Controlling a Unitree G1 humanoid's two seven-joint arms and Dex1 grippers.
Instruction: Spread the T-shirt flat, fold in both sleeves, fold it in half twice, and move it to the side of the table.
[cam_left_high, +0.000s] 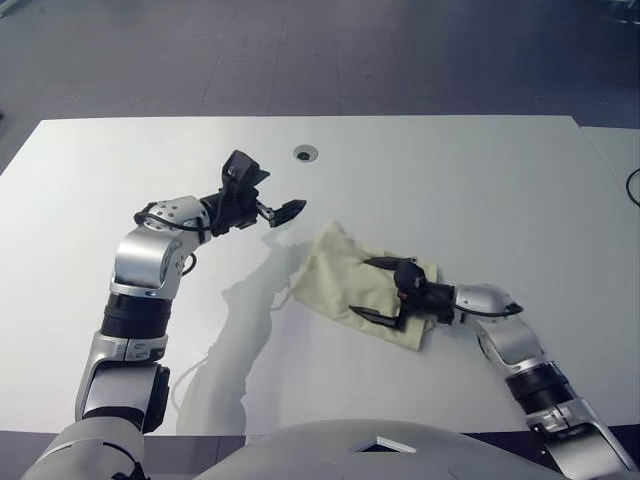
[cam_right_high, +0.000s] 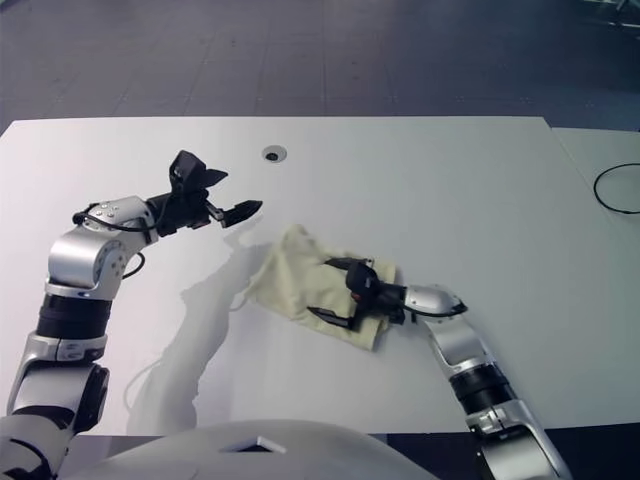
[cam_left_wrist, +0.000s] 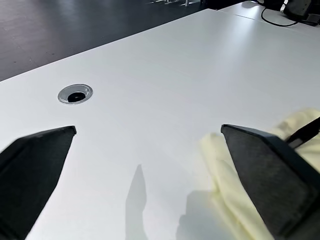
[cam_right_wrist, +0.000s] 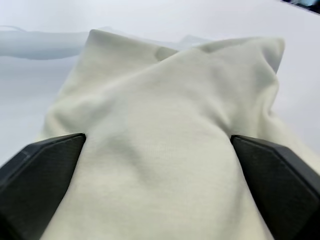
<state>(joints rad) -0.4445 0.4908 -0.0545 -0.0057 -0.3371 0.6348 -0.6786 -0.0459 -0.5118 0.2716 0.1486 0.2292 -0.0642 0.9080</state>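
Left arm: elbow bent and forearm held up off the table (cam_left_high: 470, 170), pointing toward the far side. The left gripper (cam_left_high: 283, 211) hangs in the air just off the shirt's far-left corner, not touching it.

Left fingers: spread wide with nothing between them. The left wrist view has one finger (cam_left_wrist: 270, 170) over the shirt's edge and the other over bare tabletop.

Right arm: comes in low from the near right corner, forearm almost flat along the table, wrist aimed left.

Right fingers: the right gripper (cam_left_high: 362, 288) is splayed wide and sits right on the cloth. One finger (cam_right_wrist: 42, 175) is on each side of a soft hump of fabric, so it's straddling, not pinching.

T-shirt: the pale yellow T-shirt (cam_left_high: 330, 262) is a small, roughly square bundle with some wrinkles. It lies a bit right of the table's middle and toward the near edge, turned at an angle to the edges.

Edges: the shirt's right edge is under the right wrist, and its far-left corner pokes toward the left gripper.

Room: there's a wide stretch of white top from the shirt to the far edge and out to the right edge. A round cable hole (cam_left_high: 305, 153) sits well beyond the shirt.

Next door: a second white table (cam_right_high: 595, 145) butts against the right side, with a black cable (cam_right_high: 612, 187) looped on it.
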